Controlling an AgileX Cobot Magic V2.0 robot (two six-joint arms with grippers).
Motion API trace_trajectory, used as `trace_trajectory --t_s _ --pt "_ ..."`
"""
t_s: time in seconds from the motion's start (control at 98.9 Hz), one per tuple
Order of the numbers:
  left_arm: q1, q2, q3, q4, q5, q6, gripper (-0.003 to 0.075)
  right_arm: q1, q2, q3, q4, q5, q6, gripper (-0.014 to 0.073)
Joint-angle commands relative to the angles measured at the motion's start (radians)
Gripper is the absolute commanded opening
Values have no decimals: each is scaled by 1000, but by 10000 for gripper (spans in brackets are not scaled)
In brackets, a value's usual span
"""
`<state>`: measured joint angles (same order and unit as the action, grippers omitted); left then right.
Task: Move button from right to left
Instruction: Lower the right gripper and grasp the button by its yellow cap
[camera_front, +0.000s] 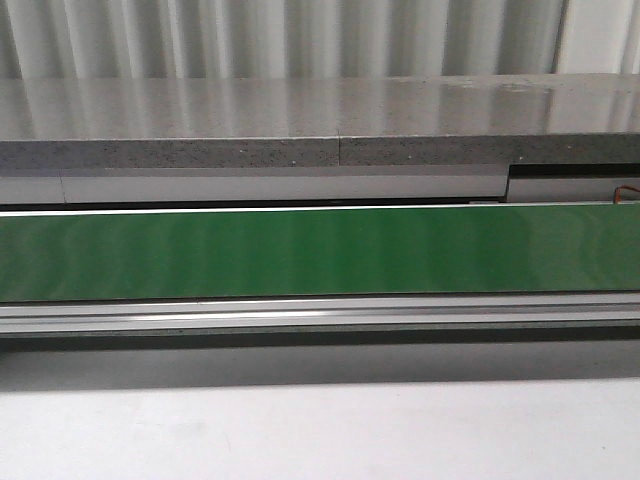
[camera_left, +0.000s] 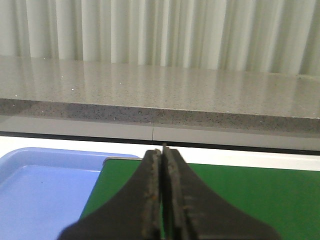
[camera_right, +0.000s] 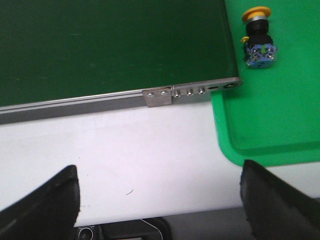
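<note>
Nothing is standing around the button (camera_right: 258, 37) lying in the green tray (camera_right: 280, 125); only the tray's rim and the belt's metal rail (camera_right: 192, 93) are bordering it.

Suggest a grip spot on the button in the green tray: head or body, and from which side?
Probably the blue-and-grey body of the button, from above. It lies on its side in the green tray, so the blocky body offers flat opposite faces, while the round yellow head would likely slip. The right gripper is open and well clear of it.
</note>
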<state>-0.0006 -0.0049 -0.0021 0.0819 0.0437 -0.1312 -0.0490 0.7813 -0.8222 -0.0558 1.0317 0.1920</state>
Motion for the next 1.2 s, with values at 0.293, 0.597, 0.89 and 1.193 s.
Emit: trace_trajectory --t_s 0.293,0.597,0.89,1.193 --pt "-7 -33 25 -7 -82 -9 -20 -208 329 -187 -92 -161 -27 646" --pt "-7 -33 25 -7 -82 -9 -20 -384 593 -269 -51 -325 -41 646" --pt "-7 -33 25 -7 -82 -9 -20 -435 804 -350 96 -401 -169 646" --pt "-7 -33 25 -7 -82 -9 -20 -438 958 -387 99 -465 -192 646"
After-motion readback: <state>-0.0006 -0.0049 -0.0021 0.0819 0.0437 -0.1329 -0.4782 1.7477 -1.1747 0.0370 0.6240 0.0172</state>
